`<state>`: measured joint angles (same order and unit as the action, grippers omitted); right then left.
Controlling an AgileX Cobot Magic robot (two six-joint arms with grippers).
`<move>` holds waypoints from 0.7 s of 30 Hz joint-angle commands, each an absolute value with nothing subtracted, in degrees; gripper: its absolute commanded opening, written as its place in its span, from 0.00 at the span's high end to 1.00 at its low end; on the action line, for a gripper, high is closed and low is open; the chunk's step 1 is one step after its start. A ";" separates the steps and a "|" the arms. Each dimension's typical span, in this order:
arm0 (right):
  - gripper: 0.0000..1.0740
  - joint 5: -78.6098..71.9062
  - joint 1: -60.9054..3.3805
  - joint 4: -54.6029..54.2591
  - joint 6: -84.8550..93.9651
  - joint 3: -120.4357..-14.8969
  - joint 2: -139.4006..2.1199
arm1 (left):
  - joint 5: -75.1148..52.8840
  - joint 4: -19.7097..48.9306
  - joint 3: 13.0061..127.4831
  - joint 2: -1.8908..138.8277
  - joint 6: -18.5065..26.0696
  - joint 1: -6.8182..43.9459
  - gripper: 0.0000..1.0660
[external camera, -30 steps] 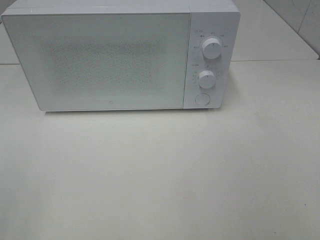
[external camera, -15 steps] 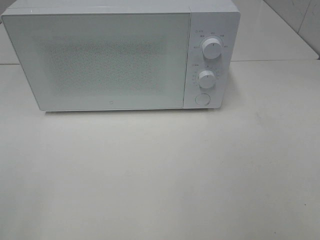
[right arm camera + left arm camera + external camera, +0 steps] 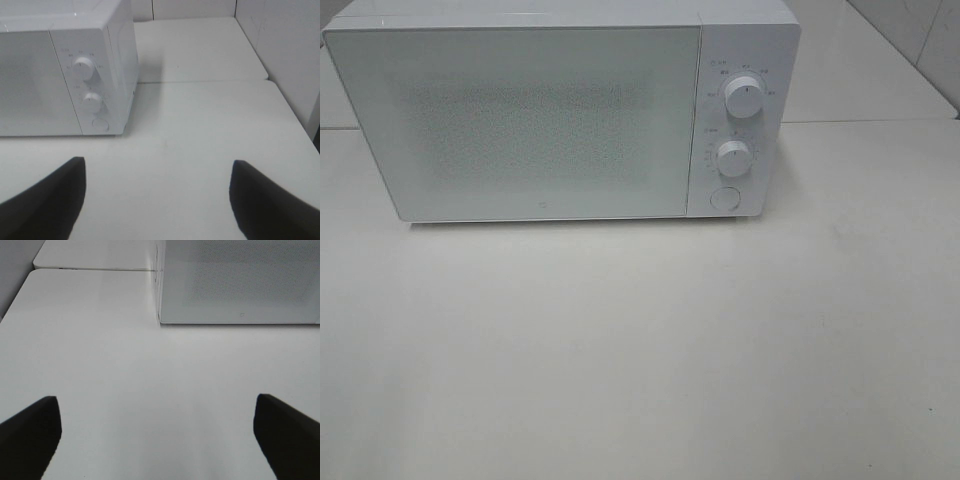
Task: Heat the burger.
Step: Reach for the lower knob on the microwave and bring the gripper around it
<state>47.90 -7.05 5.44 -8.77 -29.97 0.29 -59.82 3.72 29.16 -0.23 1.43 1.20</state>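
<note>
Closest to the left wrist camera, the two dark fingers of the left end effector (image 3: 156, 405) stand spread wide, released, with only bare white worktop (image 3: 100, 365) between them. The right end effector (image 3: 157, 165) is likewise released and empty. Neither arm shows in the high view.

Ahead of the left end effector, well apart from it, stands a white microwave (image 3: 240, 285) with its frosted door (image 3: 520, 120) shut. Ahead of the right end effector is the control panel, stacked from top to bottom: an upper knob (image 3: 84, 69), a lower knob (image 3: 92, 102) and a round button (image 3: 100, 124) low down near the worktop. Farthest off, a pale wall (image 3: 285, 55) borders the worktop beyond the right end effector.

No view shows the burger. It cannot be told whether it sits behind the frosted door or lies outside the pictures.

Likely risks from here:
- With the burger unseen, turning a knob could run the oven with nothing inside.
- The button sits just below the lower knob, so wide-spread fingers reaching for it could nudge that knob instead.
- The hinge side is not visible, so an opening door might swing into the left end effector waiting in front of it.
</note>
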 commanded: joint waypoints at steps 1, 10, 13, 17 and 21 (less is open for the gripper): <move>0.31 42.00 -6.59 5.56 -8.82 -29.68 -3.32 | -59.36 4.24 28.93 -1.43 1.20 0.92 0.06; 0.31 31.17 -6.59 5.56 -8.82 -26.24 -13.18 | -59.36 4.24 28.93 -1.43 1.20 0.92 0.06; 0.31 30.02 -6.59 5.56 -8.82 -26.18 -15.76 | -59.36 4.24 28.93 -1.43 1.20 0.92 0.06; 0.31 29.51 -6.59 5.21 -9.51 -26.18 -16.79 | -59.36 4.24 28.93 -1.43 1.20 0.92 0.06; 0.31 29.05 -6.59 4.87 -10.89 -26.18 -16.96 | -59.36 4.24 28.93 -1.43 1.20 0.92 0.06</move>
